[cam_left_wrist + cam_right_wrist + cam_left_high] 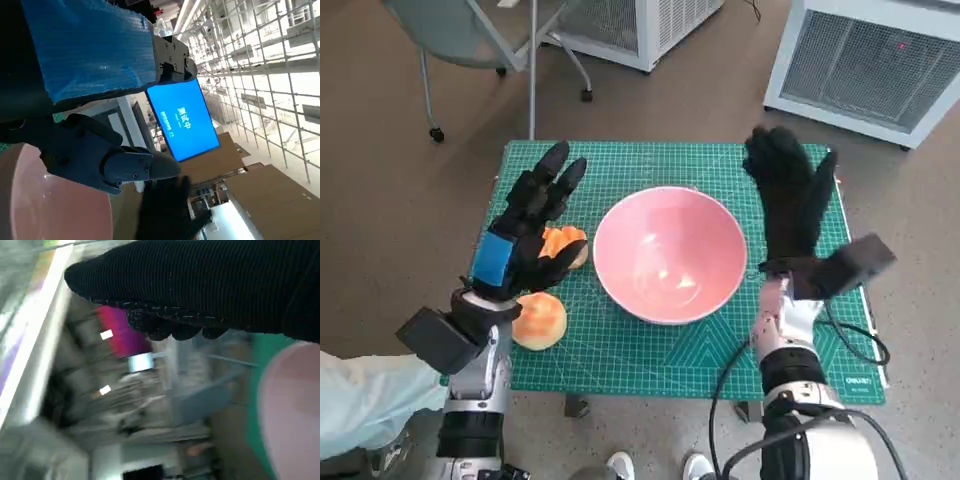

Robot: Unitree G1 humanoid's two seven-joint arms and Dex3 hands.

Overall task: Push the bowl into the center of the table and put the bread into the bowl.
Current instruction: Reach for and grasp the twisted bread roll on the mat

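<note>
Left hand (532, 228) raised, fingers spread, holding nothing; right hand (790, 205) likewise flat and empty. Pink bowl (670, 254) sits near the middle of the green cutting mat (650, 350), between the hands. Two pieces of bread lie left of it: one (565, 245) partly under the left hand, one (540, 320) nearer us at the mat's left edge.

Risks, as we judge them: a clumsy grasp could squash a roll or knock the near one off the edge; the left hand swinging right could shove the bowl off-centre.

Room: brown floor, chair (480, 35) far left, white units (865, 65) far right.
</note>
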